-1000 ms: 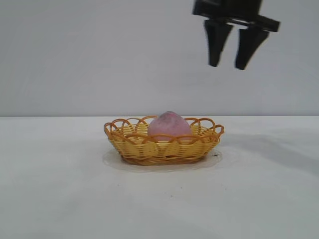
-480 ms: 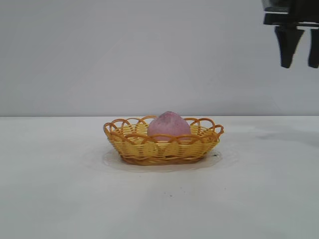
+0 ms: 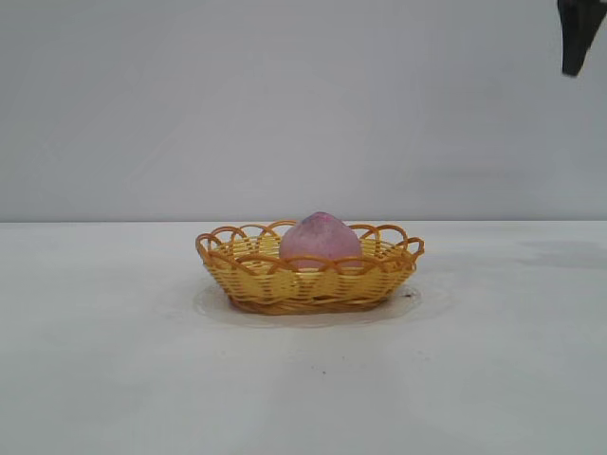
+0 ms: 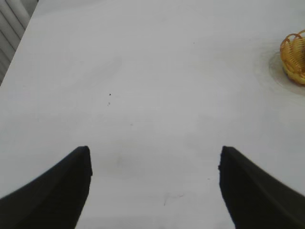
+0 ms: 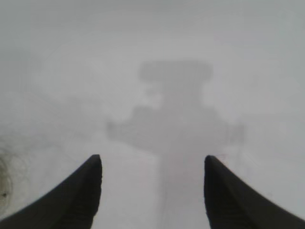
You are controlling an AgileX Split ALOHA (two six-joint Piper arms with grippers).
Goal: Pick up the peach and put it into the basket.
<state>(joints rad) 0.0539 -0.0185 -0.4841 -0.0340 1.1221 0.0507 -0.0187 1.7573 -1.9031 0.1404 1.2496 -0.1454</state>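
The dusty-pink peach (image 3: pixel 321 239) rests inside the orange-yellow wicker basket (image 3: pixel 251 281) at the middle of the white table. High at the exterior view's upper right corner, one dark fingertip (image 3: pixel 575 36) of my right gripper shows, far from the basket. In the right wrist view my right gripper (image 5: pixel 153 164) stands open over bare table, with its own shadow below. My left gripper (image 4: pixel 155 157) is open and empty above bare table; a piece of the basket's rim (image 4: pixel 294 56) shows off to the side in the left wrist view.
A white table (image 3: pixel 114 360) spreads around the basket, with a plain grey wall behind. A grey surface shows beyond the table's edge in the left wrist view.
My right gripper has risen and moved right, from above the basket's right side to the upper right corner, nearly out of the exterior view. The peach and basket have stayed put.
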